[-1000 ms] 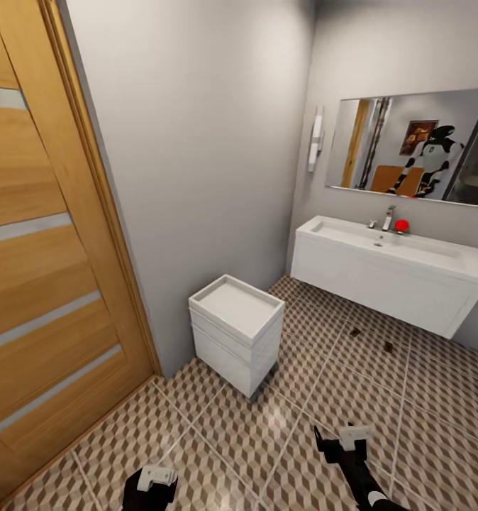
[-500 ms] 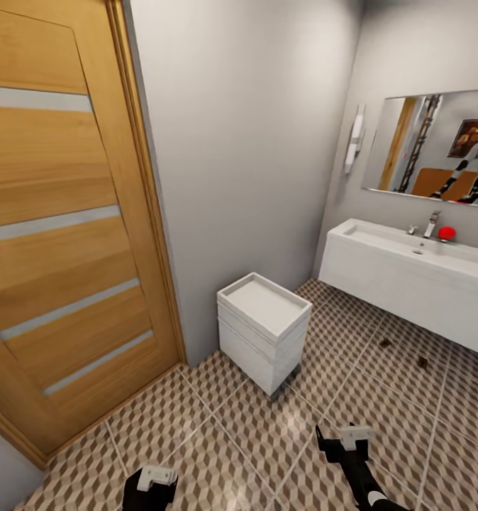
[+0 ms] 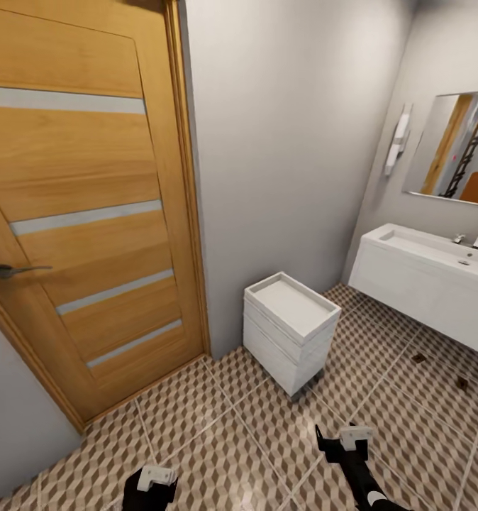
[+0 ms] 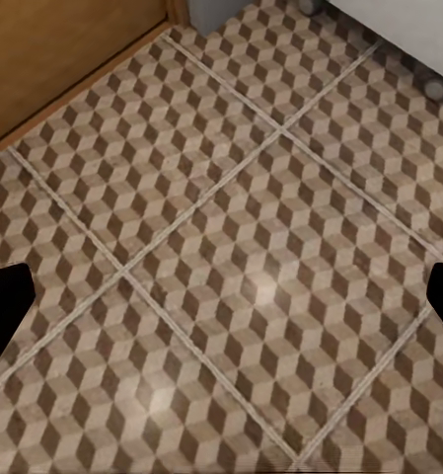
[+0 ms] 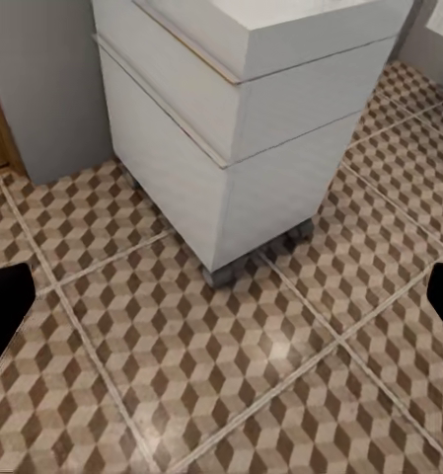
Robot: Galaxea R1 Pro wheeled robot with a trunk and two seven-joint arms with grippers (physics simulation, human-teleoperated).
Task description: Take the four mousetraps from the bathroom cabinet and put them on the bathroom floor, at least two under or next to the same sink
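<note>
Both my grippers spread wide, holding nothing; head view adds sink, maybe two mousetraps beneath.

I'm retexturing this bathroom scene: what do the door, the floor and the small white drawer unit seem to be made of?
The door looks like honey-coloured wood veneer, with visible grain, pale inset strips and a dark metal handle. The bathroom floor looks like glazed ceramic tile: a printed cube pattern, pale grout lines, soft glare. The small white drawer unit looks like matte white painted board or plastic; which one is unclear.
</note>
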